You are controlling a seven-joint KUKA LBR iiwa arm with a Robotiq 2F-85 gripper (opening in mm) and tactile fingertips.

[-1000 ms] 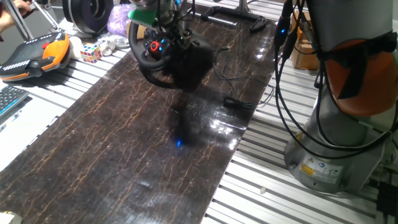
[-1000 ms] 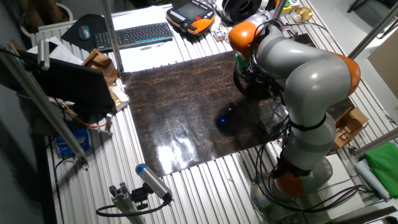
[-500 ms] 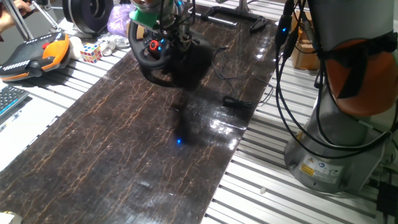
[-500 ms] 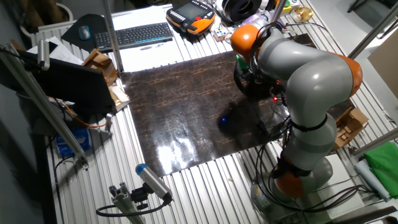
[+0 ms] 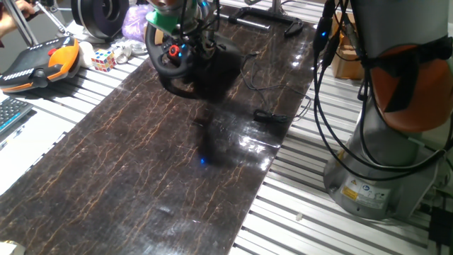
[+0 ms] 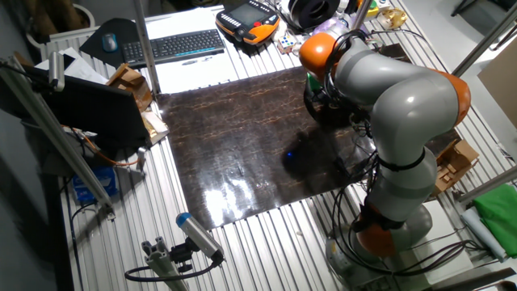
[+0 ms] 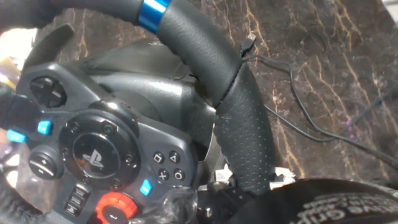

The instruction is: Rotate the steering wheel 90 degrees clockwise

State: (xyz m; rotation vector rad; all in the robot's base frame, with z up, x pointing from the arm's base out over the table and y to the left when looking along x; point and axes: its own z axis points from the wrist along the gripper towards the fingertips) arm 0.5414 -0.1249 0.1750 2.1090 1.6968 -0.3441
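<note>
The steering wheel (image 5: 172, 62): one unit, standing on its black base at the far end of the dark marble-patterned mat (image 5: 141, 170), in the upper left of one fixed view. In the hand view it fills the left and middle of the frame; the rim (image 7: 205, 68) carries one blue band (image 7: 153, 12) at the top edge, and the hub shows one red round knob (image 7: 114, 206) at the bottom edge and several small buttons.

One gripper (image 5: 185, 34) sits over the wheel's hub and upper rim. In the fixed views its fingers are lost against the black wheel, cables and green fitting, but the hand view shows small parts of them on either side of the rim; the jaws are partly open and most likely grip the wheel.

In the other fixed view the arm (image 6: 388, 89) covers nearly all of the wheel (image 6: 319, 105); only a dark sliver shows at upper centre.

Other items counted, upper left of one fixed view: one orange-and-black handheld pendant (image 5: 42, 62), one colour cube (image 5: 103, 59), one black spool (image 5: 99, 15) cut off by the top edge. One thin cable (image 5: 272, 117) lies on the mat at centre right.
</note>
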